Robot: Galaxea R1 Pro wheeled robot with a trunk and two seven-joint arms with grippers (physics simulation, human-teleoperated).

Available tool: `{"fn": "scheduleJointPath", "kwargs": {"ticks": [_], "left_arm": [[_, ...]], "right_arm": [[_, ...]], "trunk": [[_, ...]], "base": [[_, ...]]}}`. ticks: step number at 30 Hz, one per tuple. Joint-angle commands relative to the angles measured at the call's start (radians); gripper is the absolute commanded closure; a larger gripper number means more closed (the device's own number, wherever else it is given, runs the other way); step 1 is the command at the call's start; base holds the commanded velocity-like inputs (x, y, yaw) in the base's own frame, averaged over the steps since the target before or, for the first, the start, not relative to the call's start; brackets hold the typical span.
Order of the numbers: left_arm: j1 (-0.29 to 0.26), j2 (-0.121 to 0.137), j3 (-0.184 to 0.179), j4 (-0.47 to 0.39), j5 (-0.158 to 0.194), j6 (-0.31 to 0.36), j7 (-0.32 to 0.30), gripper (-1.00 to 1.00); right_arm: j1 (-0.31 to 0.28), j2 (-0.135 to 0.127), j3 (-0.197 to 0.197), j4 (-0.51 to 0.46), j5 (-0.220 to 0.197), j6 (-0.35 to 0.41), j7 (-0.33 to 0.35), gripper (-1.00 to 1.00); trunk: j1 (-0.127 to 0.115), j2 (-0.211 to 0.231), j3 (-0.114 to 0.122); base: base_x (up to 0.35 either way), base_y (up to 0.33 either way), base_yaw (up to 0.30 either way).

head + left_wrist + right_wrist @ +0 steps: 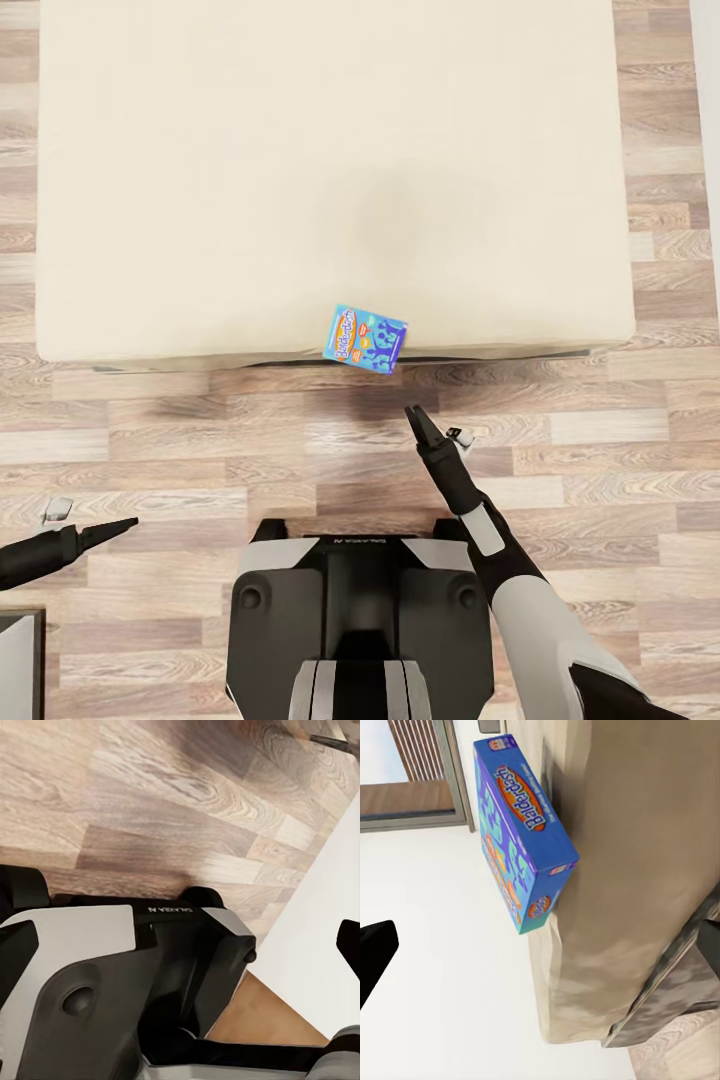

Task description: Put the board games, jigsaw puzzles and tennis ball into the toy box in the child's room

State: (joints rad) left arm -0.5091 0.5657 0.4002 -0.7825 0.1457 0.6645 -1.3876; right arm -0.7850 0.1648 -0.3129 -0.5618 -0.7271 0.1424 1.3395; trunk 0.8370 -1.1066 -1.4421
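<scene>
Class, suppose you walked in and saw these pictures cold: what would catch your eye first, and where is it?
First, the bright blue board game, lying at the near edge of the big cream bed and jutting over it. Next, the right gripper, hovering above the wood floor just short of that box, not touching it. The left gripper waits far off to the side.

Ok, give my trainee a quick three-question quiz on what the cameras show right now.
1. True or false: the blue game box lies at the middle of the bed.
2. Which gripper is nearer the box: A left, B right?
3. What covers the floor?

Key: 1 false, it sits at the bed's near edge, overhanging. 2 B. 3 wood planks.
</scene>
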Motion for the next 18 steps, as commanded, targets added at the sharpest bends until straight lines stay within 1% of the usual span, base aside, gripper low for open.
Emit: {"fn": "scheduleJointPath", "kwargs": {"ticks": [1, 15, 18], "left_arm": [[0.000, 0.000, 0.000, 0.000, 0.002, 0.010, -0.003, -1.00], [0.000, 0.000, 0.000, 0.000, 0.002, 0.011, -0.004, -1.00], [0.000, 0.000, 0.000, 0.000, 0.002, 0.012, -0.004, -1.00]], "right_arm": [[0.000, 0.002, -0.005, 0.000, 0.001, 0.011, 0.004, -1.00], [0.000, 0.007, -0.004, -0.001, 0.002, 0.013, 0.007, -1.00], [0.000, 0.008, -0.004, -0.001, 0.003, 0.013, 0.008, -1.00]], "trunk": [[0.000, 0.000, 0.000], [0.000, 0.000, 0.000], [0.000, 0.000, 0.000]], "base": [[0.000, 0.000, 0.000], [0.001, 0.001, 0.000], [0.059, 0.044, 0.000]]}}
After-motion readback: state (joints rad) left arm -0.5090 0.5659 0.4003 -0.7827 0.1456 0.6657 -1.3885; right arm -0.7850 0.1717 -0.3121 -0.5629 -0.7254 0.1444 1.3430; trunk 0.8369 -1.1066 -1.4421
